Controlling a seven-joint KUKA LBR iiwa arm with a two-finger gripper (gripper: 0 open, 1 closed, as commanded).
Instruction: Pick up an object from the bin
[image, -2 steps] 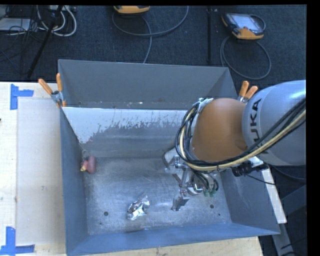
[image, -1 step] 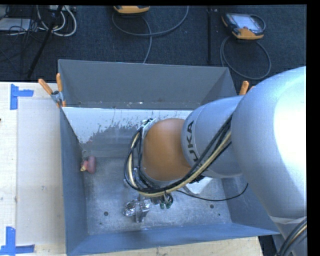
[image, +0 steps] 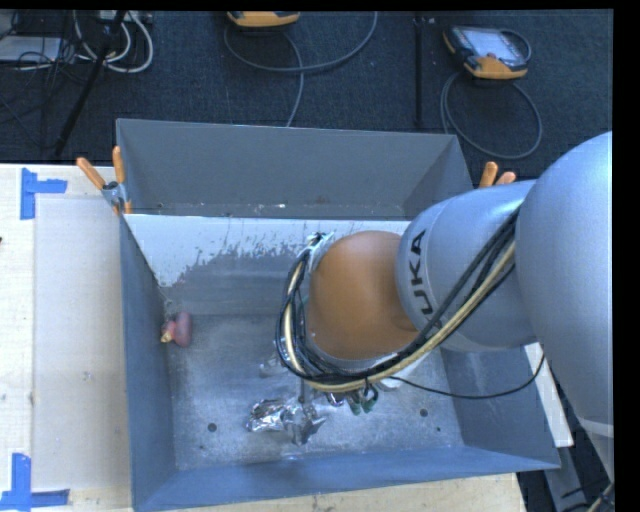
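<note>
**Tool (image: 330, 402) low over crumpled silver scrap at six o'clock**

Reaching in from three o'clock, the arm (image: 500, 270) carries an orange wrist cover (image: 355, 295) and looped cables (image: 293, 330) that hide most of the tool. I cannot tell whether it is apart or together, and nothing is seen clamped in it. A crumpled silver scrap (image: 280, 418), like balled foil, lies just beside the tool at its seven o'clock, at about six o'clock on the floor of the bin (image: 200, 400). A small pink thing (image: 178, 328) lies well apart at nine o'clock, at the foot of the wall.

The step in hand looks like settling onto the scrap. To do it well, the tool should be centred over the thickest part of the crumple, not over a thin flap that would tear or slip out. It should come straight down and close gently, since foil is likely to crush rather than resist. It should then lift vertically, so the looped cables stay off the six o'clock wall.

The bin floor is bare grey metal, scuffed and flecked pale. It is probably slick, so a nudge from one side could send the scrap skating. The walls slope outward and leave fair room. Beyond the bin at twelve o'clock lies dark carpet (image: 330, 100) with loose leads (image: 300, 60).
</note>
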